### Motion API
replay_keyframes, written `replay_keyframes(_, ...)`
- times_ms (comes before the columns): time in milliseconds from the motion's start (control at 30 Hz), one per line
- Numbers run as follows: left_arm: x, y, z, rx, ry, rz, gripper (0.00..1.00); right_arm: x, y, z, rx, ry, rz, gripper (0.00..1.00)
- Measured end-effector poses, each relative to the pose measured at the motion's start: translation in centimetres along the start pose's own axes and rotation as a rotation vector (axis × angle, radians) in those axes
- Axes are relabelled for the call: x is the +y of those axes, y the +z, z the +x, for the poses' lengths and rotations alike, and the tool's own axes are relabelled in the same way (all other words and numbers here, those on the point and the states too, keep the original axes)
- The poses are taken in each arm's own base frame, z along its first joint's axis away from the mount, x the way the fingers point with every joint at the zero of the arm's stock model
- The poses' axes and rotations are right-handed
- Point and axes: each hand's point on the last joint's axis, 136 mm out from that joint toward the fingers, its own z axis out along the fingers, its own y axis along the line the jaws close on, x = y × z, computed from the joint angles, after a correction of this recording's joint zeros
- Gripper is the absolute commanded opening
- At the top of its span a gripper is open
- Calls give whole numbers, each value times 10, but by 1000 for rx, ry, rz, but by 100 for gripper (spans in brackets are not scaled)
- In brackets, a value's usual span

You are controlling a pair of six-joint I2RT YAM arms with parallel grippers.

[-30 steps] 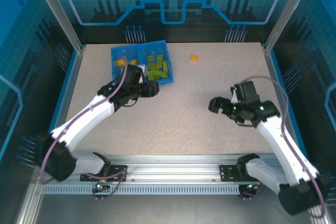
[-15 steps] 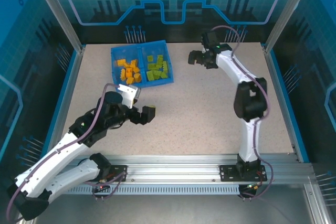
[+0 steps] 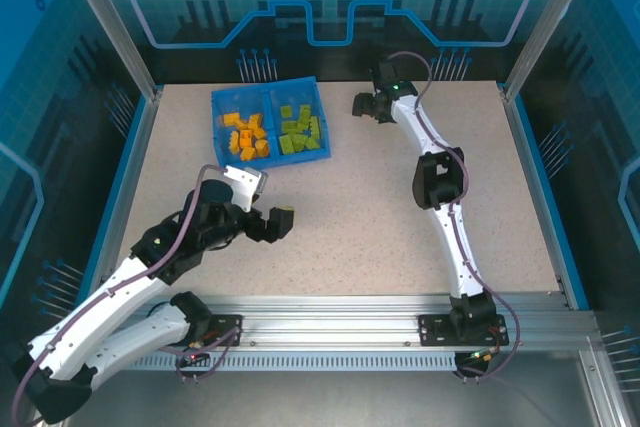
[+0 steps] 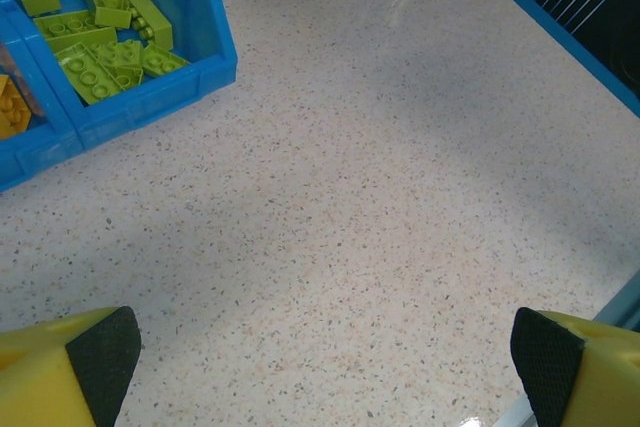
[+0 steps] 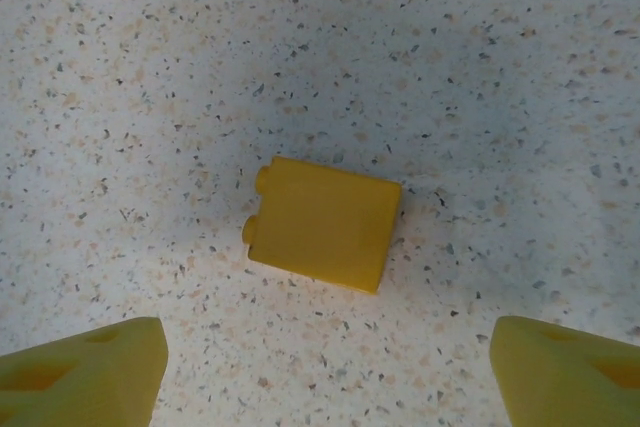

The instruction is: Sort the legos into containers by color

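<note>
Your right gripper (image 3: pixel 368 109) is reaching out to about 1 o'clock on the worktop (image 3: pixel 380 227), near the tray (image 3: pixel 305 156) on its 3 o'clock side. In the right wrist view its jaws are standing wide apart, released and grasping nothing, with the yellow fingertips (image 5: pixel 85 372) showing at 7 and 5 o'clock of the picture. A loose orange brick (image 5: pixel 322 222) is lying on the speckled surface between them and a little toward 12 o'clock, touching neither finger. It is resting on its side, with its studs pointing to 9 o'clock.

Your left gripper (image 3: pixel 268 201) is sitting at about 8 o'clock on the worktop, well apart from the tray and at its 6 o'clock. In the left wrist view its jaws are gaping too, released, and only bare worktop is showing between the two black pads (image 4: pixel 105 347).

The blue tray is sitting at 11 o'clock on the worktop, turned slightly off square. Its left compartment is holding the orange bricks (image 3: pixel 245 135) in a loose cluster, and its right compartment is holding the green bricks (image 3: pixel 300 127). From the left wrist you are seeing the green ones jumbled together, some lying flat with studs up and some tilted against their neighbours, with the blue divider running between them and the orange ones at 9 o'clock.
</note>
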Motion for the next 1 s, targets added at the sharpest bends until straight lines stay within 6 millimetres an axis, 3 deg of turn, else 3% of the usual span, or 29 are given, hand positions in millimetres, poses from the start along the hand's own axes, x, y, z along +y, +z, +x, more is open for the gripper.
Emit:
replay_keyframes(233,5,9,8,18,11,-21,99,-3,22,0,-19,65,-9,69)
replay_keyframes(400,7,14,11,22,20,-28,99,5,19,-11,-59,110,-41,60)
replay_keyframes(767,7,15,5,-3,18,-31,99,5,28,-2,-27,166,-50,44)
replay_keyframes(1000,9,15,11,1,17,-32,99,4,26,4,-5,166,-39,46)
